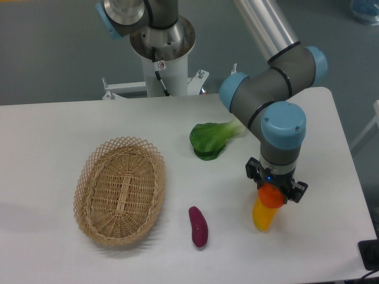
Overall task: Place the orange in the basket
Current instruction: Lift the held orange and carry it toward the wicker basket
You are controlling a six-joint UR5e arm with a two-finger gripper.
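Camera view from above the table is showing the orange [271, 194], a small, smooth, bright ball, held directly under the gripper [276, 197] at the table's right side, with the gripper's 2 dark fingers standing on either side of it. They are clamping the fruit, not only bracketing it. The orange is held over the upper end of an elongated yellow-orange fruit [263, 216], whose long axis is running roughly up and down the picture.

The basket [120, 190], an oval of light tan wicker with an open lattice rim, is lying well apart to the left, its long axis tilting slightly from vertical in the picture. The coming move is likely turning on that relation: the fruit must travel leftward across the table to reach it.

Between the 2 is resting a purple sweet potato [198, 226], matte and tapered, while a leafy green vegetable [210, 139] is lying farther back on the white table [53, 130].
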